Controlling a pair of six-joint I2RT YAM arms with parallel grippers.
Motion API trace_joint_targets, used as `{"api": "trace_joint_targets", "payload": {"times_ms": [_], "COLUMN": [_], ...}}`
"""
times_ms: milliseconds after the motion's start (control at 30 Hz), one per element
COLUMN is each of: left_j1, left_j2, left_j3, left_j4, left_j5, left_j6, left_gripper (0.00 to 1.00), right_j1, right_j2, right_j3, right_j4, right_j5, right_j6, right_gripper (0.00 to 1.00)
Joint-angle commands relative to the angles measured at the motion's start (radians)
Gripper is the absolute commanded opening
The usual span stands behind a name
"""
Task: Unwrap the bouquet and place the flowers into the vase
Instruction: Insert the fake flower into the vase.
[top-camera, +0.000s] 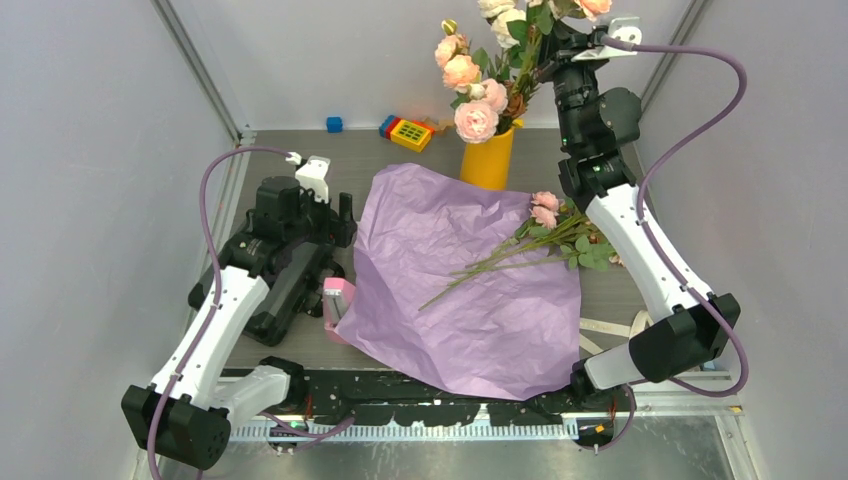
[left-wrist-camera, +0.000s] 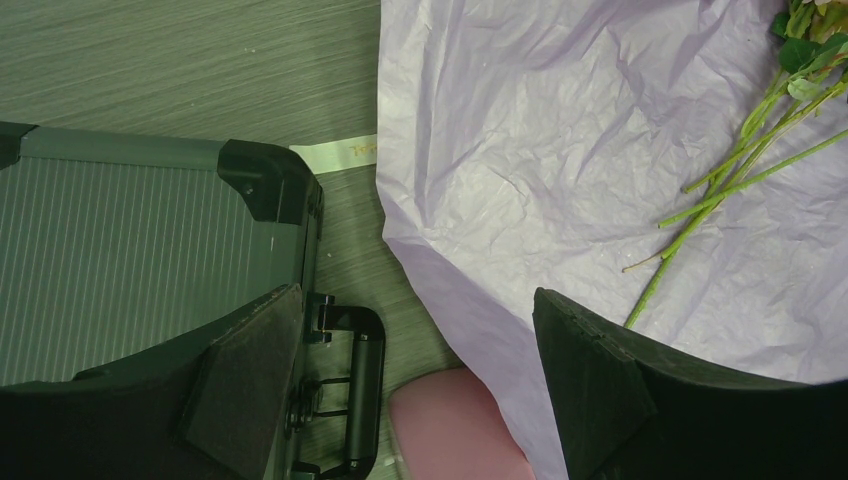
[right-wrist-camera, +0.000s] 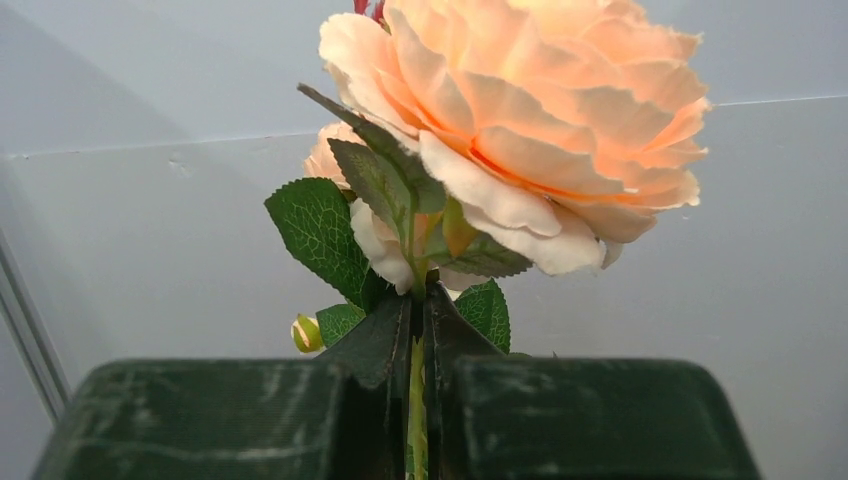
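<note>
Right tool (right-wrist-camera: 420, 400) pinches a peach rose (right-wrist-camera: 520, 130) up near the vase (top-camera: 487, 160); left tool (left-wrist-camera: 420, 350) gapes empty (paper (top-camera: 470, 300) unwrapped), several flowers (top-camera: 540, 240) left lying on it.

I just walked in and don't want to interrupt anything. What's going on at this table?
The bouquet is already unwrapped: its purple paper lies spread out on the table. The right gripper is shut on the stem of a peach rose, held high near the yellow vase, which already has roses standing in it. A few small flowers lie on the paper, not yet in the vase. The left gripper rests open and empty by the paper's left edge.
</note>
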Motion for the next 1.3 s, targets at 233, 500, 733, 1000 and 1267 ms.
{"api": "trace_joint_targets", "payload": {"times_ms": [233,500,733,1000,1267], "left_j1": [-0.001,-0.002,-0.002,-0.002,-0.002], "left_j2": [-0.004,-0.006,-0.006,-0.007,-0.014], "left_j3": [-0.005,-0.007,-0.007,-0.008,-0.008], "left_j4": [0.039,0.042,0.044,0.047,0.048], "left_j5": [0.010,0.019,0.032,0.040,0.049], "left_j6": [0.011,0.007,0.001,-0.002,-0.005], "left_gripper": [0.88,0.88,0.88,0.88,0.88], "right_j1": [0.032,0.056,0.085,0.109,0.111], "right_j2": [-0.053,-0.079,-0.081,-0.077,-0.052], "right_j3": [-0.031,-0.114,-0.167,-0.180,-0.167], "right_j4": [-0.063,-0.104,-0.139,-0.192,-0.276], "right_j5": [0.007,0.045,0.089,0.126,0.128], "right_j6": [-0.002,-0.004,-0.023,-0.036,-0.022], "right_gripper": [0.00,0.00,0.00,0.00,0.00]}}
